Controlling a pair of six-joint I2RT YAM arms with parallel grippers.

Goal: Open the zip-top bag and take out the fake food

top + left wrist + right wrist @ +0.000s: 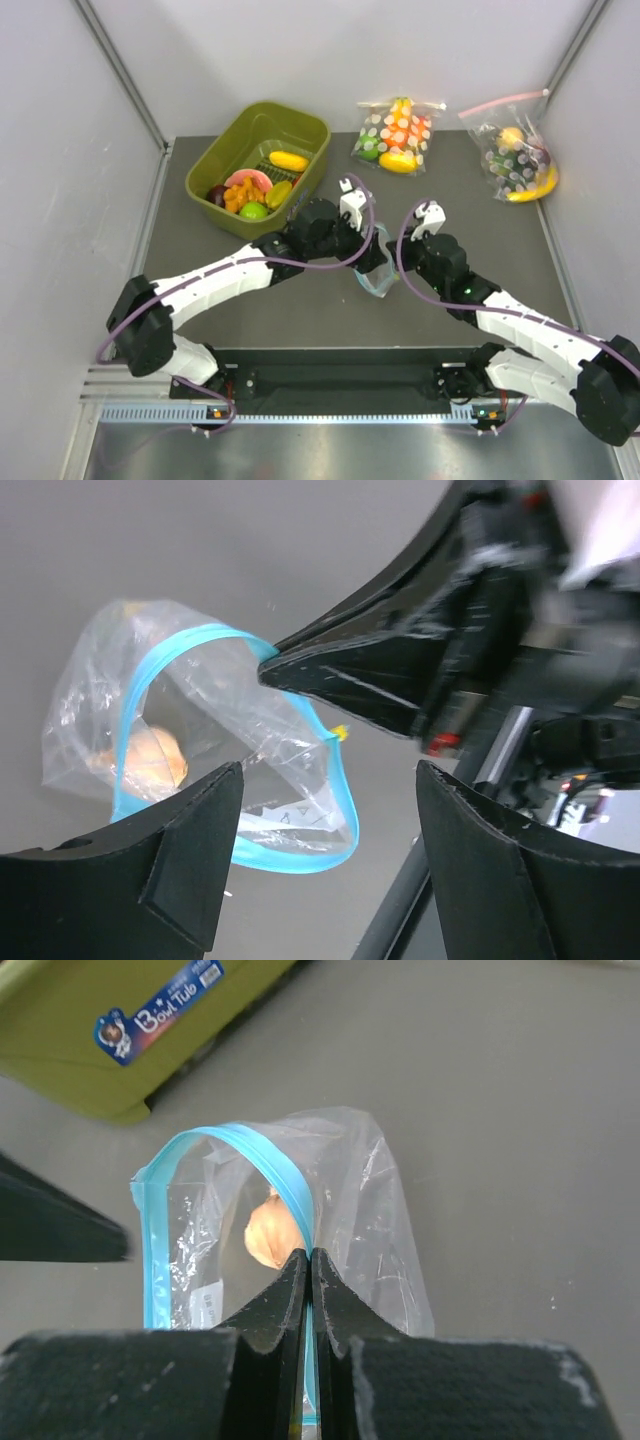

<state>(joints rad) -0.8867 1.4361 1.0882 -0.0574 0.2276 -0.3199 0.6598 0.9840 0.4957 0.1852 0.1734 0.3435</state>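
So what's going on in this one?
The right gripper is pinching the blue zip edge of the zip-top bag, holding its mouth open. The left gripper is open at the mouth, gripping nothing. One orange piece is inside; other toy pieces sit in the green tub.

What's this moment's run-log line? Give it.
bag: mouth open, orange food inside | right hand: shut on bag | left hand: open at mouth

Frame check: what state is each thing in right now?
zip-top bag: mouth open, zip strip pinched by the right tool.
fake food: one orange piece inside the bag.
right tool: shut on the strip.
left tool: open, empty.
green tub: holding toy pieces.
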